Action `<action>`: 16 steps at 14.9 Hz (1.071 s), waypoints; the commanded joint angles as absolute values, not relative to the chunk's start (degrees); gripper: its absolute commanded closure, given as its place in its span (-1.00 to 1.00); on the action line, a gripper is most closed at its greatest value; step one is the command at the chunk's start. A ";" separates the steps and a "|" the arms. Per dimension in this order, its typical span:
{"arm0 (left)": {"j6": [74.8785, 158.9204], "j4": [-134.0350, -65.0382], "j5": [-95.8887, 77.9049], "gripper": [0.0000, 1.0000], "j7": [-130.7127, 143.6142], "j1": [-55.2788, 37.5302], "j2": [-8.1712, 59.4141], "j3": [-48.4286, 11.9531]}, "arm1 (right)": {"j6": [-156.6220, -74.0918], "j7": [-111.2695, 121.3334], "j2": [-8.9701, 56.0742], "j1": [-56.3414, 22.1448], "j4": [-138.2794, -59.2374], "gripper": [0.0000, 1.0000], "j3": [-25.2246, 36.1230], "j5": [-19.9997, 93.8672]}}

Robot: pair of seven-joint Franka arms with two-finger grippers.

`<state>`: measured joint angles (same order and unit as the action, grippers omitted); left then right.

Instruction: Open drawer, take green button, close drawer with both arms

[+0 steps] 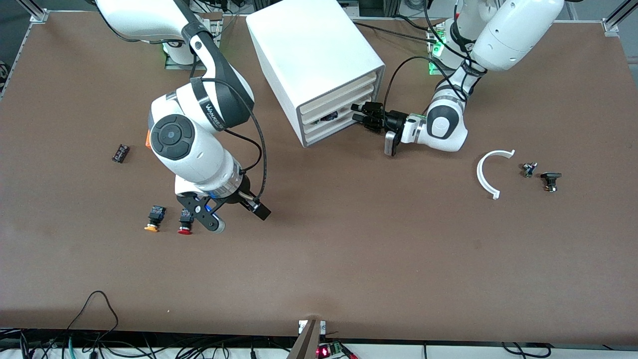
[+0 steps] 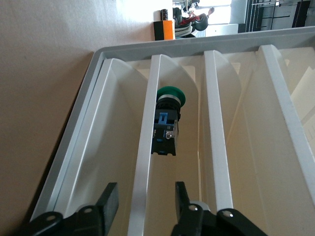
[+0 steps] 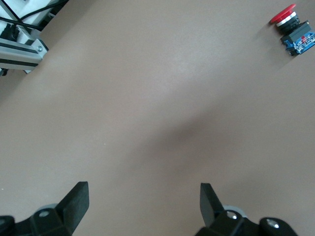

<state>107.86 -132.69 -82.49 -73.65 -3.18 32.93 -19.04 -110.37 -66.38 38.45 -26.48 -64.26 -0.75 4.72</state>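
While both arms reach over the brown table (image 1: 349,259), things stand as follows, from the right arm's end to the left arm's end.

Black component (image 1: 120,153): lies alone toward the right arm's end.

Orange-capped button (image 1: 154,218): on its side, just beside the red-capped button (image 1: 185,222), both caps toward the front camera.

Right gripper (image 1: 234,217): high over bare table next to the red-capped button; fingers spread wide, holding nothing.

Cabinet (image 1: 314,60): white box near the table's middle, its four cream drawer fronts facing the left arm.

Drawer (image 2: 147,162): second from one end of the stack in the left wrist view; its front strip runs between the left gripper's two fingers.

Button (image 2: 166,123): lies on its side in that drawer, long axis along the drawer's width, green cap pointing toward the drawer's end away from the left gripper, blue-and-black body toward that gripper.

Left gripper (image 1: 360,113): at the cabinet's face, fingers about half open, one on each side of the drawer's front strip; whether they press it yet I cannot tell.

White curved piece (image 1: 489,171): toward the left arm's end.

Two small dark parts (image 1: 529,169) (image 1: 551,180): near it, closer to the table's end.
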 commanded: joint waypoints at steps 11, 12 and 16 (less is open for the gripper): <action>108.19 -132.89 -84.20 1.00 -75.06 -4.22 33.93 -19.34 | -115.13 -77.60 40.87 -26.46 -58.45 -0.99 -1.67 10.63; 108.19 -132.63 -83.76 1.00 -74.80 -3.87 33.84 -18.90 | -115.48 -77.78 40.87 -26.46 -58.27 -0.99 -1.67 11.77; 108.19 -127.46 -76.76 1.00 -66.83 0.08 33.93 -18.72 | -119.43 -82.52 40.96 -26.54 -58.01 -0.99 -2.37 13.71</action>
